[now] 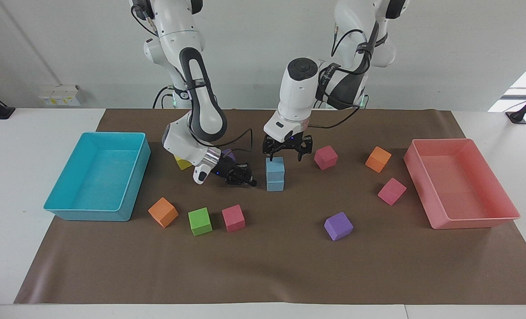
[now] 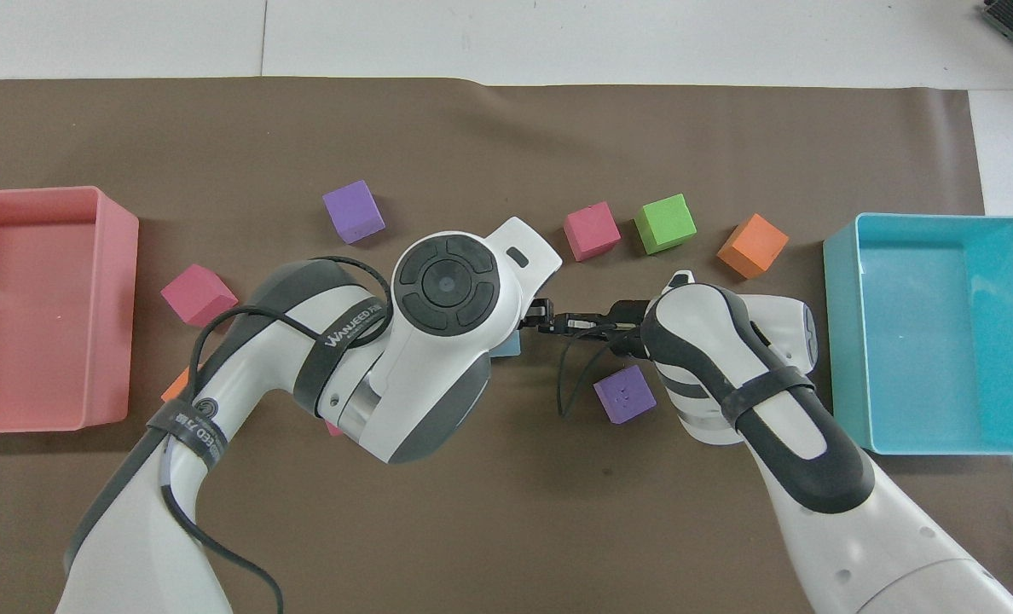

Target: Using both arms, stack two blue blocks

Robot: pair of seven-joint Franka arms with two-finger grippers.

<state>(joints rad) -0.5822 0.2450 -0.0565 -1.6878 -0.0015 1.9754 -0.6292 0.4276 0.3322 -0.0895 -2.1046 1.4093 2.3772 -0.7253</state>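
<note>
- Blue blocks [image 1: 275,174] sitting stacked mid-worktop, just beside shut, empty right pincer [image 1: 244,179].
- Hanging just over stack, left pincer [image 1: 288,154] spread open, empty.
- Lifting straight up, avoiding nudging top block.

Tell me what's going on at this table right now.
Two blue blocks sit stacked mid-table, one on the other. The left end effector hovers open just over the top block, not gripping it. The right end effector, shut and empty, is low beside the stack, toward the right arm's end. Other coloured cubes and two trays lie untouched around them.
</note>
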